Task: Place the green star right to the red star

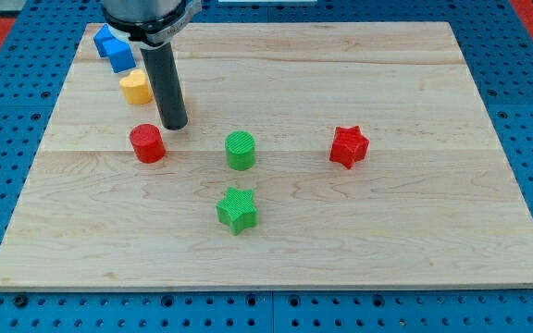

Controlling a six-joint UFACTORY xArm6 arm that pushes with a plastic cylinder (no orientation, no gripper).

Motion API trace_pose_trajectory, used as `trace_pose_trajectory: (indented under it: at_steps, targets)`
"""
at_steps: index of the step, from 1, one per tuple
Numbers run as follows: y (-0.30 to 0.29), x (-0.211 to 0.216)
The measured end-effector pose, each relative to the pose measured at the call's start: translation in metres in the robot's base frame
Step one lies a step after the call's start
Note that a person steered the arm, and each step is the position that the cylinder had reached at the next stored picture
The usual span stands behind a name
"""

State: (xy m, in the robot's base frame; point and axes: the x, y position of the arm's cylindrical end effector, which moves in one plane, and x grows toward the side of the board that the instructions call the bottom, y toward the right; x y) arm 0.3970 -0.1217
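The green star (pixel 237 209) lies on the wooden board, below the middle of the view. The red star (pixel 349 146) lies up and to the right of it, well apart. My tip (pixel 174 125) rests on the board at the upper left, just above and right of a red cylinder (pixel 146 143). The tip is far from both stars, up and to the left of the green star. A green cylinder (pixel 241 150) stands between the tip and the red star, directly above the green star.
A yellow block (pixel 135 86) lies left of the rod. Two blue blocks (pixel 114 48) sit at the board's top left corner. The board (pixel 452 231) rests on a blue pegboard.
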Motion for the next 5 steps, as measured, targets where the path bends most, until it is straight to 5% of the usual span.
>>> trace_pose_trajectory:
  at_steps: [1,3,5]
  targets:
    - [0.006,0.002]
    - [0.028,0.109]
    - [0.03,0.125]
